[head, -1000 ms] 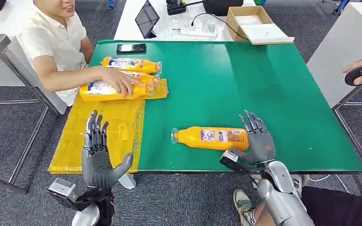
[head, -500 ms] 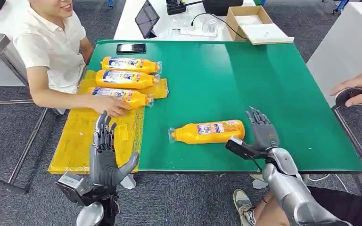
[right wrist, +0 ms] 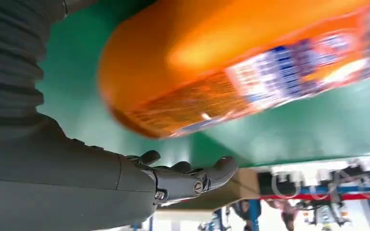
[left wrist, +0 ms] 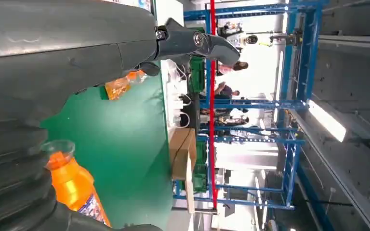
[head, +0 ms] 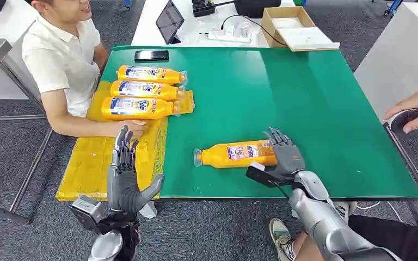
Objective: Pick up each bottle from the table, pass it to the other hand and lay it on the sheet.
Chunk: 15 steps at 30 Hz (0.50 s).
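The right hand [head: 286, 155], fingers apart, cups the bottle's [head: 234, 154] base on the green surface [head: 283, 92]; the round bottle could roll away before they close.

A lab: blue steel racking [left wrist: 250, 103], grey carpet [head: 11, 163], cluttered workbenches [head: 217, 27].
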Tool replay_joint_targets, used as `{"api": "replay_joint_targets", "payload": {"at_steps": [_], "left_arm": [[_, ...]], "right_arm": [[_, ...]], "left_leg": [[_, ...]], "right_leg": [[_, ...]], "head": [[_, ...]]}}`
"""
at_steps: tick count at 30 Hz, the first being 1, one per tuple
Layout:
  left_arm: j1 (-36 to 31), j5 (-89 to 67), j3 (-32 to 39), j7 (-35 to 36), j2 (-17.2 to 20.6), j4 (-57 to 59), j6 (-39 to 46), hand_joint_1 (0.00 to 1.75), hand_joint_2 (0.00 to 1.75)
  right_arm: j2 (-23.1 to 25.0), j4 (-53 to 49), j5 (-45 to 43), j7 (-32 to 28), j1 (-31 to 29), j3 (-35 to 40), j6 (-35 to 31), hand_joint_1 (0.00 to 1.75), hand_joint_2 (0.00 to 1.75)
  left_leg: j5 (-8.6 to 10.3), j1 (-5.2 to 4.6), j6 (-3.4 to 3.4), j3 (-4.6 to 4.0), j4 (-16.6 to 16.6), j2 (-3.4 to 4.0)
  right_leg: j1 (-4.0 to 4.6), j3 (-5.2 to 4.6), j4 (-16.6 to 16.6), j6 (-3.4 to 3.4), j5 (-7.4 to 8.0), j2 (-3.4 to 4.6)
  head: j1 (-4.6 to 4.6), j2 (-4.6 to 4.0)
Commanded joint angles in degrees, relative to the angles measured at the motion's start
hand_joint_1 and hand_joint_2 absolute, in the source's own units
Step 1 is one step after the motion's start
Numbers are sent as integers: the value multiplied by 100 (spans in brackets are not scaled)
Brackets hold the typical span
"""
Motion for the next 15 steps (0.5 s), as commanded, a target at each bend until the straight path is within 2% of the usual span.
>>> {"api": "replay_joint_targets", "payload": {"at_steps": [1, 5, 9, 14, 15], "left_arm": [[-182, 14, -125, 8, 133, 313, -9, 0, 175], [-178, 30, -91, 20, 148, 320, -18, 0, 175], [-254, 95, -33, 73, 126, 425, -76, 0, 175], [-286, 121, 1, 95, 125, 475, -111, 0, 175], [-299, 128, 2, 98, 129, 489, -123, 0, 175]], "right_arm": [[233, 467, 66, -36, -353, 342, 199, 0, 175], [250, 511, 35, 99, -422, 350, 361, 0, 175], [135, 820, 198, 895, -632, 527, 929, 0, 175], [-13, 1001, 316, 1311, -718, 659, 1446, 0, 175], [-40, 998, 321, 1301, -715, 667, 1474, 136, 175]], "left_leg": [[-6, 3, -10, 16, -4, 12], [-6, 3, -9, 13, -3, 15], [-8, 4, -12, 20, -2, 15], [-5, 5, -12, 26, -5, 4], [-3, 4, -10, 23, -4, -1]], "right_leg": [[4, 11, -2, -12, -4, 5], [4, 8, 0, -10, -3, 9], [5, 15, -1, -13, -5, 6], [7, 22, -5, -14, -6, -5], [5, 19, -5, -11, -6, -8]], "head": [[-2, 0], [0, 0], [0, 0], [0, 0], [0, 0]]}}
